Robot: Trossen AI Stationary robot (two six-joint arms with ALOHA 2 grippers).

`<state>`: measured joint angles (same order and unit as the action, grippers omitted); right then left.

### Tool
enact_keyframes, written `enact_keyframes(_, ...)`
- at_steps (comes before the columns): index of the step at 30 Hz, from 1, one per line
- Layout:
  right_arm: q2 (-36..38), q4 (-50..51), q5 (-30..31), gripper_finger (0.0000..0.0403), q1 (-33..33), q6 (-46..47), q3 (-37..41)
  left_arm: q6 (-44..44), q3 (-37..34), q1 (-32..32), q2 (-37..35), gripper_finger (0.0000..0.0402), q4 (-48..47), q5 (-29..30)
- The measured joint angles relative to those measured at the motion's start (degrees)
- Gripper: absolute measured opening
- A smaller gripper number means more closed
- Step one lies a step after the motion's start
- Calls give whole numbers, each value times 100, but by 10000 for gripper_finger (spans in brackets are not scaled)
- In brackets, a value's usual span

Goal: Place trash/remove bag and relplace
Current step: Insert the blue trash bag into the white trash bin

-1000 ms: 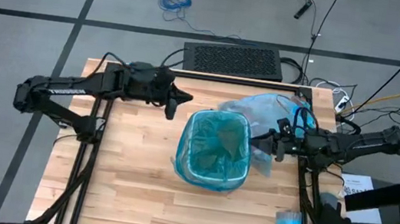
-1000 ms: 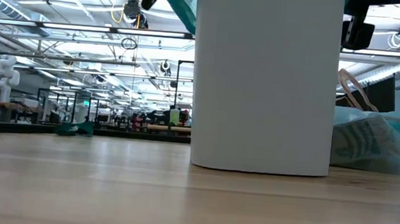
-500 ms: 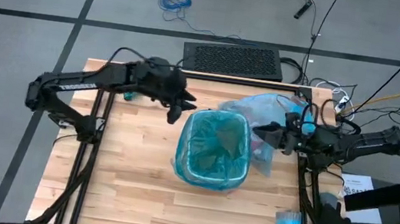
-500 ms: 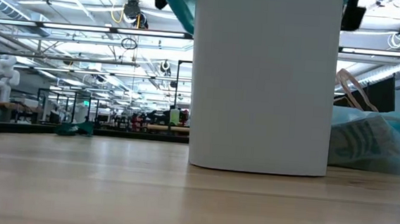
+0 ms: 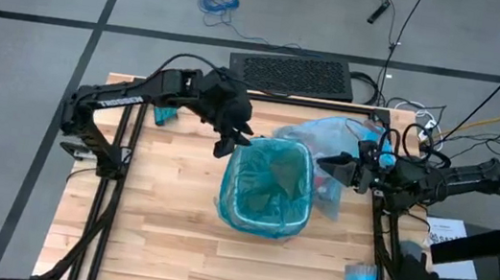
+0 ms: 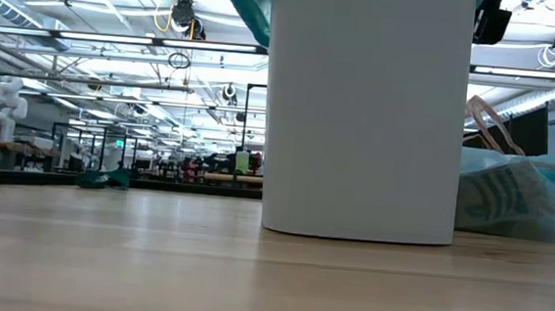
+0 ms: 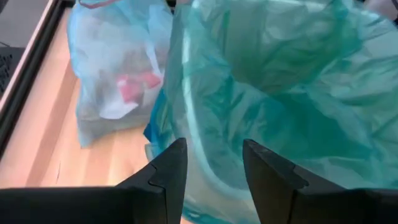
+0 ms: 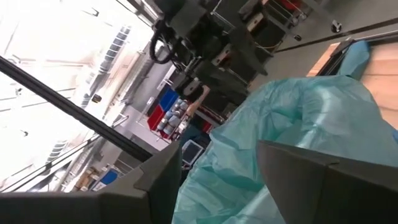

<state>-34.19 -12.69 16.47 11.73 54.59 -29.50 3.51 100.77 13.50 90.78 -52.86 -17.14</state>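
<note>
At table centre: white plastic bin [image 6: 366,113] lined with a darker teal-green bag [image 5: 268,183].
Change: left claw [image 5: 230,145] has turned beside the bin rim, fingers parted, empty; right claw [image 5: 332,164] has widened, holding nothing.
Meaning: new liner being seated, I judge.
Pale sky-blue see-through bag [image 7: 115,81]: beside the bin; red and white trash [image 7: 138,84] inside shows most clearly in the left wrist view.

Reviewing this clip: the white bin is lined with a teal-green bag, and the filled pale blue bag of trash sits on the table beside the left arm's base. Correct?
Not quite. In the high view the filled pale blue bag lies behind the white bin, next to the right gripper, not by the left arm's base. The bin is indeed lined with the teal-green bag.
</note>
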Motion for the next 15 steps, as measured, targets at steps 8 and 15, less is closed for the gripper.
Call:
enact_keyframes(8, 314, 633, -6, 199, 0, 18, 0, -161, 84, -88, 378, 150, -74, -129)
enact_keyframes(15, 822, 1002, -29, 199, -1, 22, 0, -541, 84, -199, 667, 138, -60, 114)
